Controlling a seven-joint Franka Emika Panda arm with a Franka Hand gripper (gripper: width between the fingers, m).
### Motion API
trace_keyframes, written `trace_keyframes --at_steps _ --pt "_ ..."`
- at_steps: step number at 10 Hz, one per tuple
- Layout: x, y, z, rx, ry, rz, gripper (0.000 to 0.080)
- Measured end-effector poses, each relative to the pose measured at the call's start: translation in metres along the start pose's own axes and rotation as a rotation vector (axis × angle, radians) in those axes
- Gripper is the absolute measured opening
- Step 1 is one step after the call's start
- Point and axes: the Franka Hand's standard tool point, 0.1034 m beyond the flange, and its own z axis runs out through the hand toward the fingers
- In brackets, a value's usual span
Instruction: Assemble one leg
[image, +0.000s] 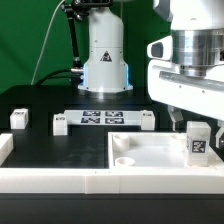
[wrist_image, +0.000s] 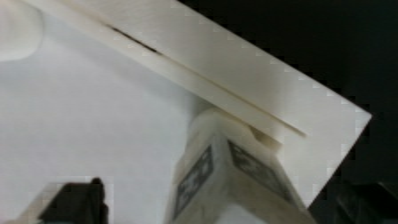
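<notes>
On the exterior view's left, two spare legs (image: 18, 119) (image: 60, 123) are seen standing on the black table (image: 40, 100), well apart from the work. Toward the right, the leg (image: 199, 142) stands upright on the white tabletop piece (image: 150, 160), directly under the gripper (image: 197, 124). Whether the gripper is pinching it cannot be told, since the fingers are hidden.

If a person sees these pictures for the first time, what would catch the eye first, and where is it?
First, the big white gripper at the exterior view's right, hanging just above a small white leg that stands upright on the large white tray-like piece. Next, the marker board lying flat on the black table, with more small white posts beside it. Whether the gripper grips the leg cannot be told.
</notes>
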Motion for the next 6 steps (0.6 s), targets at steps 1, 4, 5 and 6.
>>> trace_keyframes --at_steps 1,4,5,6 --pt "-0.0014 -0.0015 -0.0019 -0.023 0.008 -0.141 0.0649" --pt "0.0015 -0.0008 -0.0024 -0.04 0.016 -0.506 0.0649" --pt "0.0004 -0.0013 -0.0022 -0.043 0.017 -0.589 0.0649" --pt "-0.0001 0.0 -0.0016 -0.048 0.01 -0.687 0.0649"
